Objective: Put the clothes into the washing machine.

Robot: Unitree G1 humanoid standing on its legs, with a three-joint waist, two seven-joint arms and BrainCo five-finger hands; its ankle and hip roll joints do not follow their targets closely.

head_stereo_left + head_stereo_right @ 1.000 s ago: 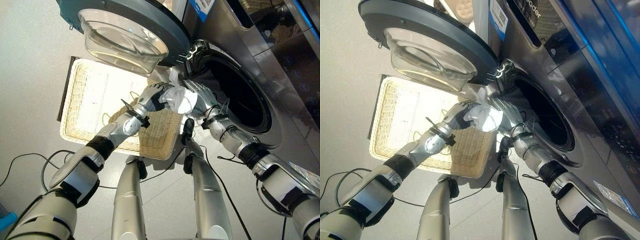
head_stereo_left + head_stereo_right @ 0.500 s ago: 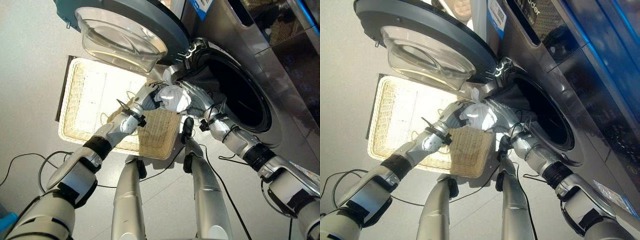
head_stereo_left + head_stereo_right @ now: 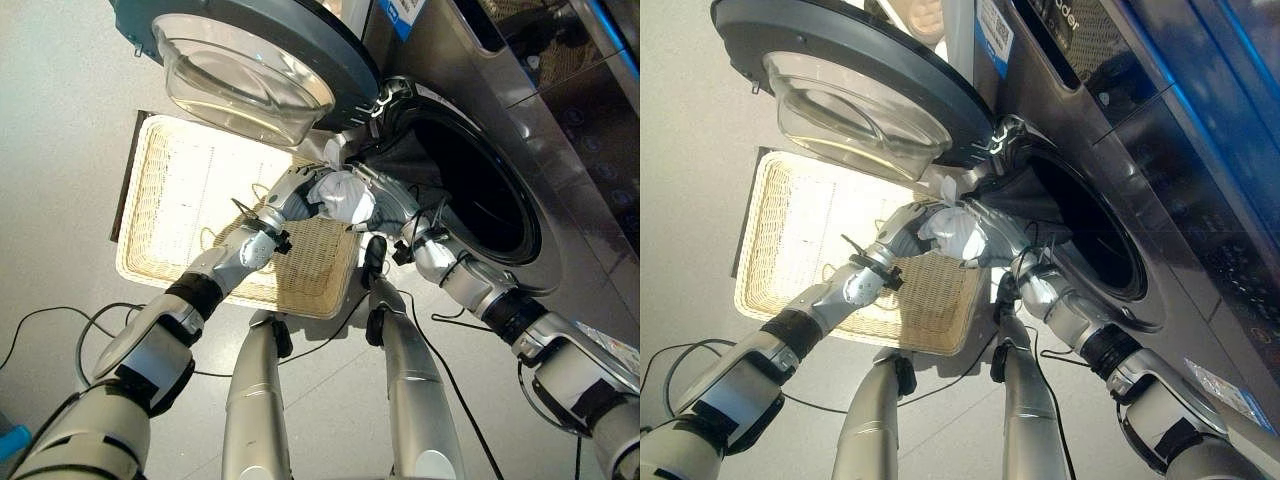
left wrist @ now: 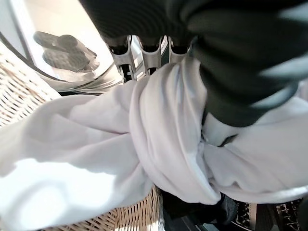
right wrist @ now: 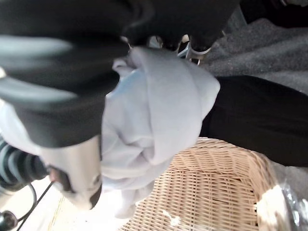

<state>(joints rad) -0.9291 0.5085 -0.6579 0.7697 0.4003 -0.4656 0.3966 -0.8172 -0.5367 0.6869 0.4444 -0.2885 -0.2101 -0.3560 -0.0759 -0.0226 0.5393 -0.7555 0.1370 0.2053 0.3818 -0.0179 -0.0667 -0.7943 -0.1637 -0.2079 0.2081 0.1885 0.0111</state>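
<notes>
So my left fingers are curled into a bundle of white cloth, my right hand still open. My left hand is wrapping round it from the basket side and my right hand is pressing open against it from the machine side, so the wad is getting squeezed between them and nothing is dangling loose. In the right wrist view the cloth is bunching up right against my palm, folded over on itself.

I'm holding it with my left hand and keeping my open right hand against it because it's a floppy lump and one hand would probably let a corner trail. The bundle is hanging just above the near corner of the wicker basket, right at the lip of the drum opening, not inside yet. There's something dark and grey draped over the rim there; can't tell exactly what it is.

The door is swung wide open above the basket, so the path in is free. My guess is the next bit is pushing the wad past the rim and letting go.
</notes>
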